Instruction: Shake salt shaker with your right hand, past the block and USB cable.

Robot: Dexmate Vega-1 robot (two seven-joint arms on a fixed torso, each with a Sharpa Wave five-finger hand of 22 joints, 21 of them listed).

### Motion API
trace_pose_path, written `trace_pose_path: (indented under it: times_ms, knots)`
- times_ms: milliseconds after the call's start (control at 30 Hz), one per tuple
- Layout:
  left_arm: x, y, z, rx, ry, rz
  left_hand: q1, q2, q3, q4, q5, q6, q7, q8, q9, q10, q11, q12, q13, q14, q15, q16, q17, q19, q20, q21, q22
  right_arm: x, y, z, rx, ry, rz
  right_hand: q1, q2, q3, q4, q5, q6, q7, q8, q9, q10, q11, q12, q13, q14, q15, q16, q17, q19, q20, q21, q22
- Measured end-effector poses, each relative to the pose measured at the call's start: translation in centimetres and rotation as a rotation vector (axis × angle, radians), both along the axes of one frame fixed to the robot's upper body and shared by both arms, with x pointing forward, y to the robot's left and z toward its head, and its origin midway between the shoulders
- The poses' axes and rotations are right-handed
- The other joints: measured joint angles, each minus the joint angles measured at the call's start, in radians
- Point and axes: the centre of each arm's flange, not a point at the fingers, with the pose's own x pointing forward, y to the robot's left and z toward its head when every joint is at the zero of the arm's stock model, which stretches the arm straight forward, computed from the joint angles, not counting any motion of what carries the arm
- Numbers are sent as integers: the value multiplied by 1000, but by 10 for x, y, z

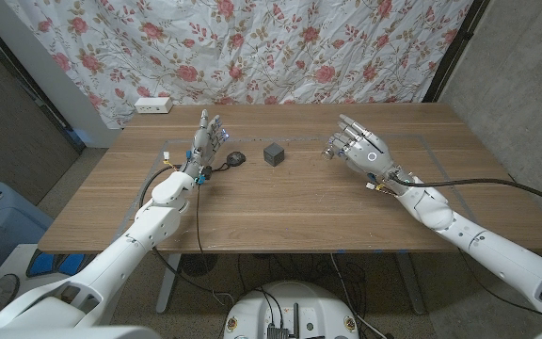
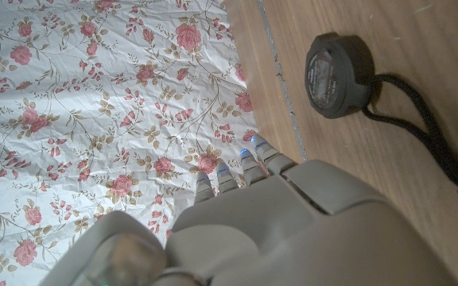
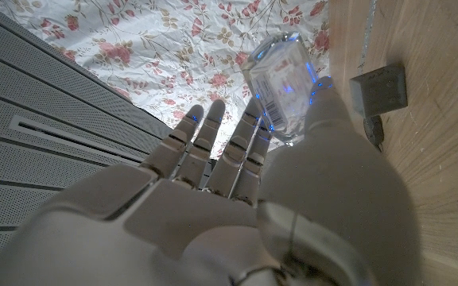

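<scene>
Head view: the right arm reaches in from the lower right corner across the wooden tabletop (image 1: 280,212), and the right hand (image 1: 360,151) sits raised over the right half of the tabletop, its back turned up and its fingers (image 1: 339,143) pointing toward the middle. Something small and pale shows at the fingertips, too small here to make out. The dark block (image 1: 273,154) stands between the two hands, well apart from the right hand. The left arm comes up from the lower left corner; the left hand (image 1: 205,141) stands on its edge, palm upright, fingers straight and close together, holding nothing. The coiled USB cable (image 1: 234,159) lies just beside it, toward the block.

Left wrist view: the left hand (image 2: 293,230) shows its palm side, fingertips (image 2: 245,171) extended side by side toward the floral curtain (image 2: 94,103). The USB cable (image 2: 340,67) lies on the wood near the hand, its black cord trailing off, apart from the fingers.

Right wrist view: the right hand (image 3: 237,199) pinches the clear salt shaker (image 3: 285,83) between thumb and fingers (image 3: 245,143), the remaining fingers extended alongside. The shaker's long axis runs along the fingers, its far end pointing away from the palm toward the curtain. The block (image 3: 380,89) sits on the wood beyond the thumb.
</scene>
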Motion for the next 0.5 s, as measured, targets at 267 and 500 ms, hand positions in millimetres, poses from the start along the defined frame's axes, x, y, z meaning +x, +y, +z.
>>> trace_pose_path:
  times_ms: [267,500]
  knots:
    - [0,0,0,0,0,0,0,0,0,0,0,0,0,0,0,0,0,0,0,0,0,0,0,0,0,0,0,-3,4,-8,-9,19,18,0,0,1,1,0,0,0,0,0,-4,4,0,0,0,0,0,0,0,0,0,0]
    - [0,0,0,0,0,0,0,0,0,0,0,0,0,0,0,0,0,0,0,0,0,0,0,0,0,0,0,-5,5,-8,-4,22,28,0,0,1,6,-7,0,0,0,0,-5,5,0,0,0,0,0,0,0,0,0,0]
